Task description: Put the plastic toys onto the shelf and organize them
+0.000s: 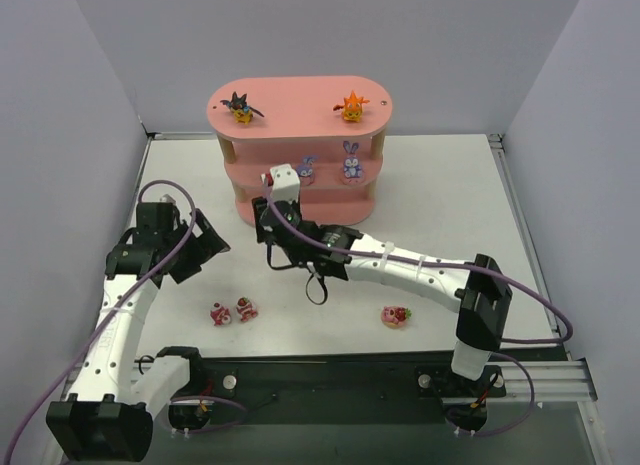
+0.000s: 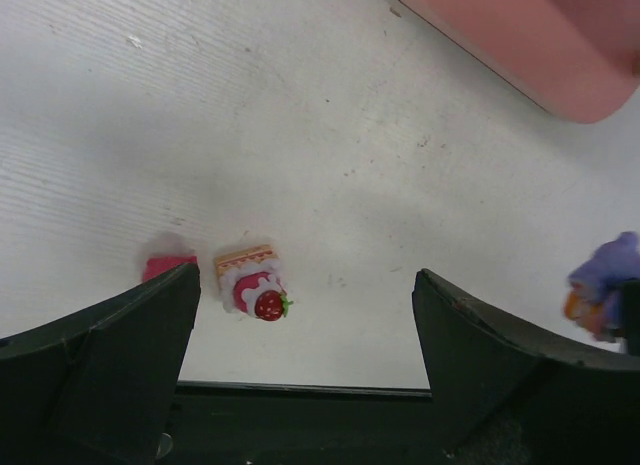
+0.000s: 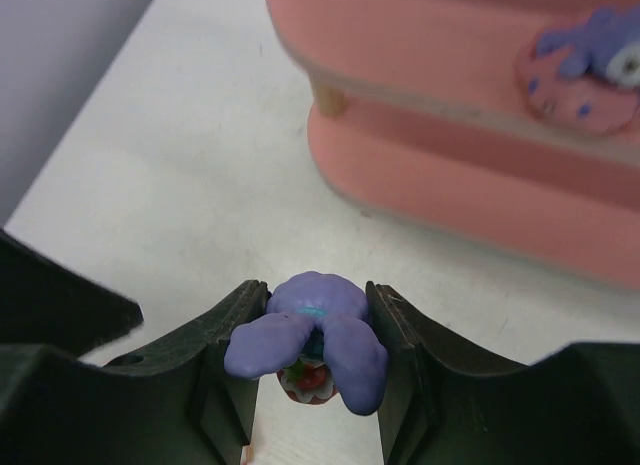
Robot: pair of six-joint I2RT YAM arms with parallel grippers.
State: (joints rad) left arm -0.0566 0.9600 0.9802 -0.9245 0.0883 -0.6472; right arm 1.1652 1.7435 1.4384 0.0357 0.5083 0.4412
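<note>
Here we see the pink shelf [image 1: 300, 105] standing at 12 o'clock on the white worktop [image 1: 450, 215]. On its top board, the black bat-like toy [image 1: 240, 108] sits toward 9 o'clock and the orange toy [image 1: 351, 106] toward 3 o'clock. On the middle board we find two purple bunnies [image 1: 306, 167] side by side on pink bases, near the middle of the board.

In the right wrist view, the right gripper [image 3: 318, 300] is narrowed onto a third purple bunny [image 3: 305, 335]. Its jaws press on both sides of the figure and its long ears hang toward the camera. The shelf's rounded end lies at about 1 o'clock from this held bunny, a short way off and not touching it.

The left gripper [image 2: 305, 280] is spread wide and holds nothing. It hangs over the worktop at the 9 o'clock side.

Three red-and-white toys lie on the worktop. A pair [image 1: 233, 311] sits at about 7 o'clock, close together, and a single one [image 1: 396, 316] sits at about 5 o'clock, well apart from them. In the left wrist view we see one of the pair, a strawberry-topped cake piece [image 2: 252, 282], just inside the left finger [image 2: 120, 345]. Its neighbour [image 2: 165, 265] is partly hidden behind that finger.
</note>
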